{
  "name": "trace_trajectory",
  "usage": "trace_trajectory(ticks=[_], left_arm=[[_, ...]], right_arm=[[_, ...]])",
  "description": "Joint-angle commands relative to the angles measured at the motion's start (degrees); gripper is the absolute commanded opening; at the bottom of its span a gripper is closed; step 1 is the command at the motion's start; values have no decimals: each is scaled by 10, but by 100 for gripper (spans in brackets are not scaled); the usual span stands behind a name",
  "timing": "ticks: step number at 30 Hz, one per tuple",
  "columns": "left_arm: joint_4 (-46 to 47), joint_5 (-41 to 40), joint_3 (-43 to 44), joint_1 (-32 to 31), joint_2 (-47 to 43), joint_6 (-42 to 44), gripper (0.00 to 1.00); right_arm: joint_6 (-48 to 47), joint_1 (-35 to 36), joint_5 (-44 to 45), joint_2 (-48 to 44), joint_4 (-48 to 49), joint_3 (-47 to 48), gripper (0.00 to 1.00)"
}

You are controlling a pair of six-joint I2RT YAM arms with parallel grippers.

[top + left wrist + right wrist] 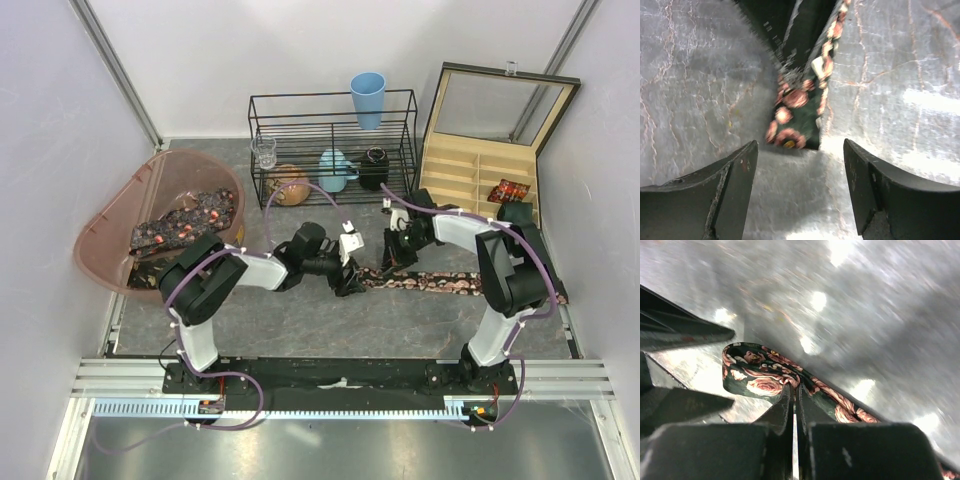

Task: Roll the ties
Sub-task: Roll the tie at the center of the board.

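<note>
Dark rose-patterned fabric necktie point(450, 284) lies centre-right on the grey surface point(300, 320). Right fingers point(782, 412) pinch its folded end; left fingers point(735, 172) gape beside it. Keep the opening turn tight, edges aligned.

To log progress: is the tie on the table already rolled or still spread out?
Mostly spread out. The tie lies long on the table; only one end is curled over, pinched in the right gripper.

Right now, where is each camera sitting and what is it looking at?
Top external: above and behind, looking down at both arms and the tie.
Left wrist: on the left arm, looking down past the open left gripper at the tie's end.
Right wrist: low, looking along the right gripper, shut on the tie.
All three share that tie.
</note>
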Motion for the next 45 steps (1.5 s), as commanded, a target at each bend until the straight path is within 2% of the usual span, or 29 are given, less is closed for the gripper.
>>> trace_trajectory(ticks=[1,7,13,17,26,31,36,38,39,42,44,45], left_arm=[[100,-16,-45,6,-44,-36,77],[127,-25,-84,11,-39,-28,77],[132,-39,-84,11,-32,3,76],[119,-46,-66,4,-30,71,74],[-13,-38,31,-20,1,151,78],[-71,-43,57,-30,16,148,67],[-96,-55,61,-35,28,142,68],[-115,-64,67,-36,38,132,62],[-118,-68,71,-36,43,126,54],[-121,-85,68,-36,51,121,40],[-119,-91,65,-36,51,124,33],[-121,-93,65,-36,53,126,30]], right_arm=[[-39,26,72,53,107,-20,0],[-58,30,17,54,120,-26,0],[-54,32,14,11,108,-60,0],[-56,33,11,-4,108,-72,0],[-65,33,10,3,107,-64,0],[-60,33,4,-5,93,-51,0],[-53,33,-8,-7,80,-37,0],[-51,33,-17,-11,78,-34,0],[-49,33,-20,-12,74,-31,0],[-43,33,-25,-15,57,-23,0],[-36,33,-30,-15,40,-17,8],[-28,33,-32,-15,35,-12,19]])
